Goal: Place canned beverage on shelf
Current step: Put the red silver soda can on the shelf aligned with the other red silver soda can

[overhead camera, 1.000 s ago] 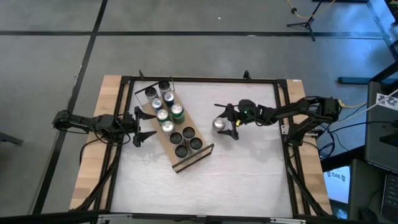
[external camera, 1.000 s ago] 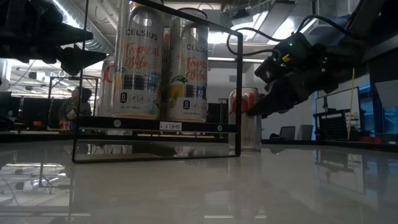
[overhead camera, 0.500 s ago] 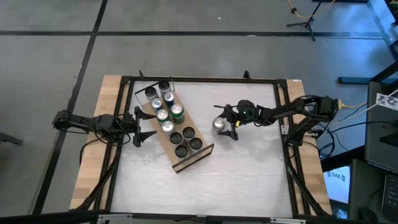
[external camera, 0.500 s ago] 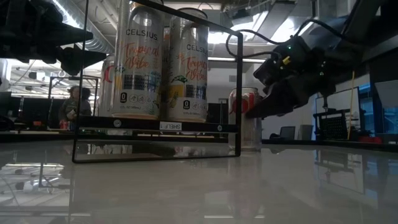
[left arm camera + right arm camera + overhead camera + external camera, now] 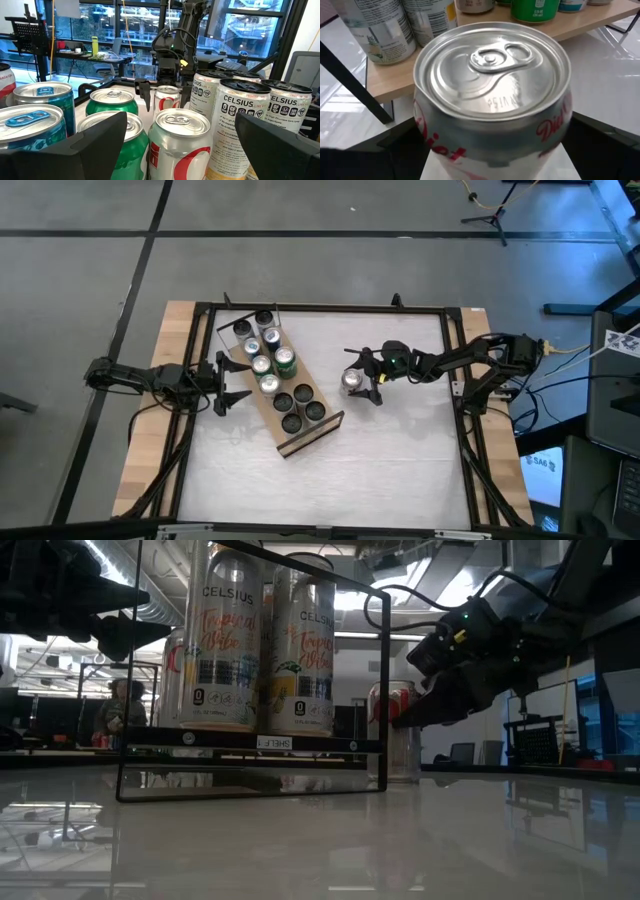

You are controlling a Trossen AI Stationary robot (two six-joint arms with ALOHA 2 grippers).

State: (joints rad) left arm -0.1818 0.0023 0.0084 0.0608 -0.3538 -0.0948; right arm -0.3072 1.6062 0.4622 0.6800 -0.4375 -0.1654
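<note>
A silver can with red lettering stands upright on its base on the white table, right of the shelf; it fills the right wrist view. My right gripper is open and comes in level from the table's right, one finger on either side of the can with a gap to each, as the left wrist view shows. The shelf is a light-wood board lying aslant and carrying several cans. My left gripper is open and empty at the shelf's left long side.
A black wire frame stands at the shelf's near end; in the low view two tall Celsius cans show behind it. Bare shelf board shows along its near lip and long sides. White table lies open at the near right. A person stands far behind.
My right gripper has crept a little toward the table's left, farther around the silver can, still open. The can and the shelf have stayed where they were.
</note>
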